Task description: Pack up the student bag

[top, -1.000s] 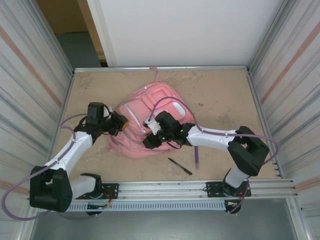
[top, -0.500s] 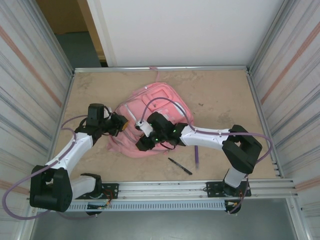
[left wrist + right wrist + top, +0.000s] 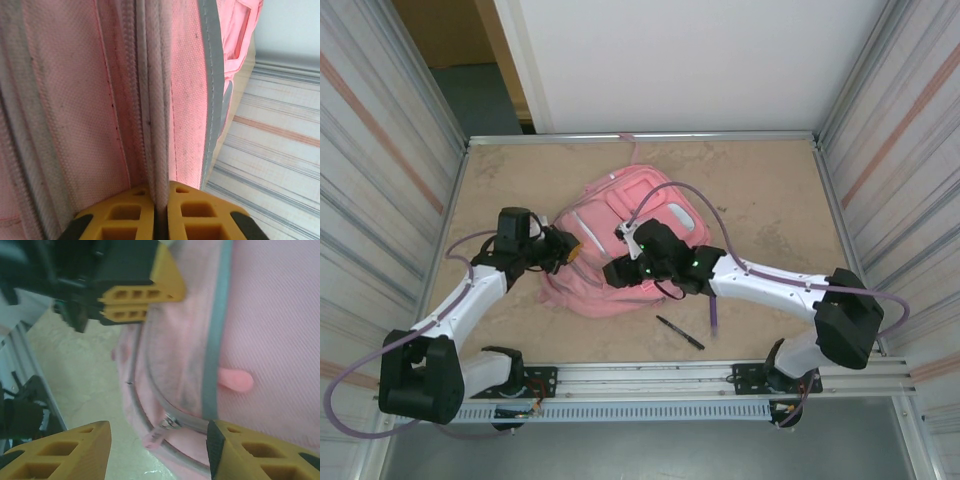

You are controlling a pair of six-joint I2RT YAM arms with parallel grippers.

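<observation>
I can make out no writing, brand, number or sign from my station — the white patch (image 3: 677,216) on the student bag (image 3: 610,200) sits too small in the overhead view to show lettering, and its pink fabric in the wrist views is unmarked.

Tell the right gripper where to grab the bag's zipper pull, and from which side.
Grip the pink tab at the end of the metal zipper pull, which sticks out free of the student bag. Probably come straight in from the bag's edge: the open right gripper straddles it.
</observation>
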